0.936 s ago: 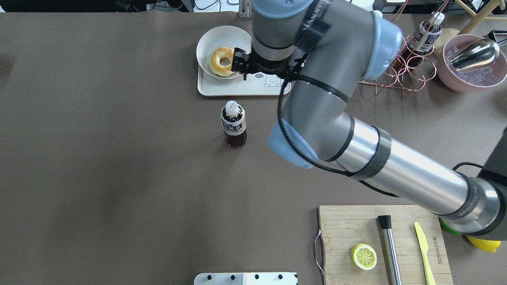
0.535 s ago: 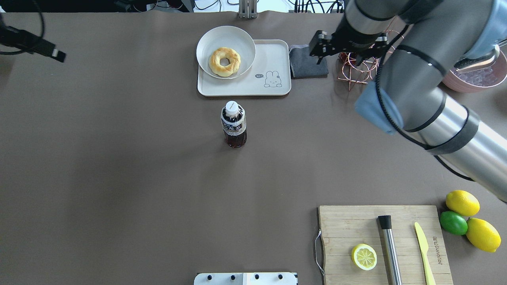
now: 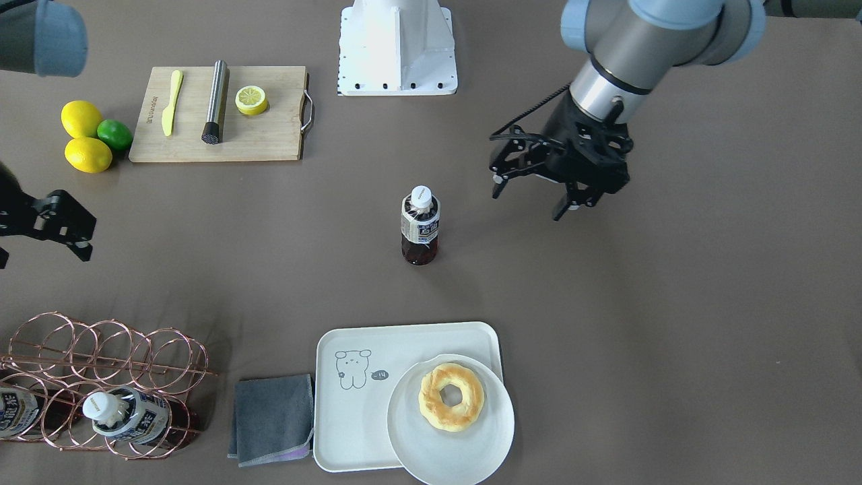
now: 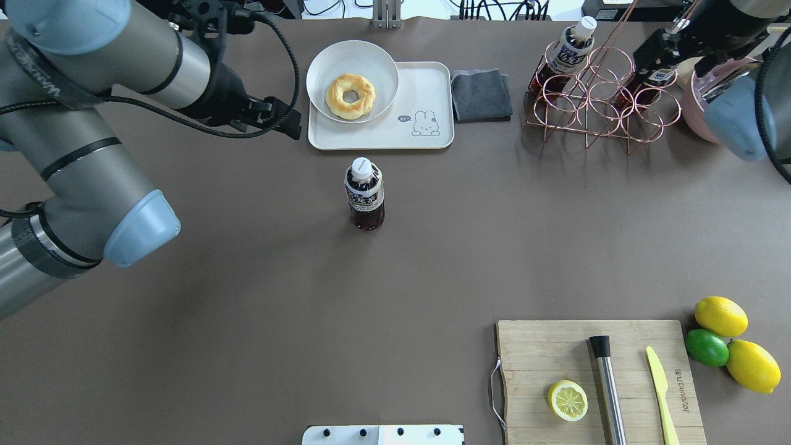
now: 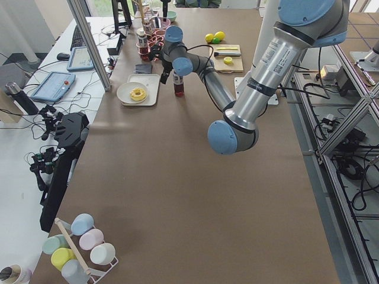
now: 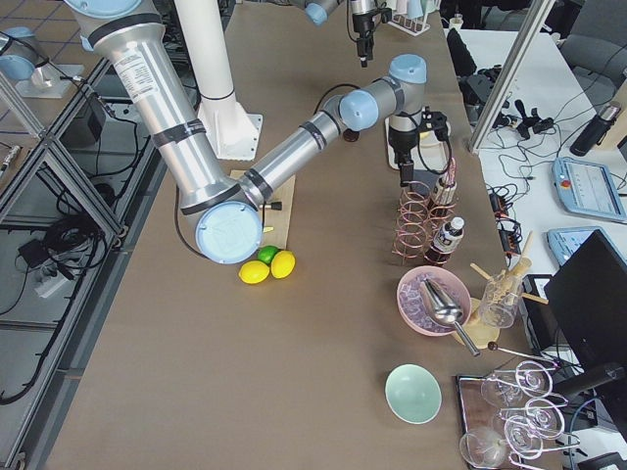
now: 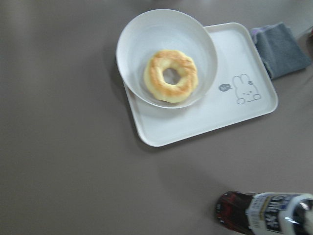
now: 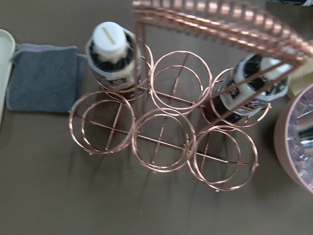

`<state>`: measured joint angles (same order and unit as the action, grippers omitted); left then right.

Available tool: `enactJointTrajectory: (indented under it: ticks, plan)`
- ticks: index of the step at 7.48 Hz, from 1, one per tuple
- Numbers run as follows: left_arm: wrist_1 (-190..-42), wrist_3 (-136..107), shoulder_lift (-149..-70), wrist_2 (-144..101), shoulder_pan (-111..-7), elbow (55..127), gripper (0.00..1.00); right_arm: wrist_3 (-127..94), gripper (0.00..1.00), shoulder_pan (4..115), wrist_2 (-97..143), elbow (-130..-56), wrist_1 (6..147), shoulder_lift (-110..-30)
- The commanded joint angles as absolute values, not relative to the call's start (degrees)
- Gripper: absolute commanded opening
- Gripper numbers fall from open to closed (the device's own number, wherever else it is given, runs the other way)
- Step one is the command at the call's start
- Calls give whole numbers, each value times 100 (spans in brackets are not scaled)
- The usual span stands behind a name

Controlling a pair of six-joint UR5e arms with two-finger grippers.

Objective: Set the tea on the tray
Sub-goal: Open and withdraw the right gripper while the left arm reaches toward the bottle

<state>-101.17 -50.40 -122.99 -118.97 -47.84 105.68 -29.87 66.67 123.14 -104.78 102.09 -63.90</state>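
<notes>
The tea bottle stands upright on the bare table, just on the robot's side of the tray; it also shows in the front view and at the bottom of the left wrist view. The off-white tray carries a white plate with a doughnut. My left gripper is open and empty, raised above the table on the bottle's left side, apart from it. My right gripper is open and empty above the copper rack.
A copper wire rack at the far right holds two more tea bottles. A grey folded cloth lies between tray and rack. A cutting board with lemon half, muddler and knife sits near right, beside lemons and a lime.
The right arm has swung from over the tray to the right, over the rack. The left arm has come in from the left towards the tray. The bottle has not moved.
</notes>
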Motion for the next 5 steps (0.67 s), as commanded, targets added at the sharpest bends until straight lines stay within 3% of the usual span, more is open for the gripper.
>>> enactJointTrajectory:
  ticks: [1,5]
  plan:
    - [-9381,-5674,-13101,-11375,-4107,10556,100,-1910,100,7398,12805,-10415,9189,-7668]
    - [-8745,-6081,-13755,-9996,-3306,10223,100,-1222,100,7927,13271,-10327,8842,-8235]
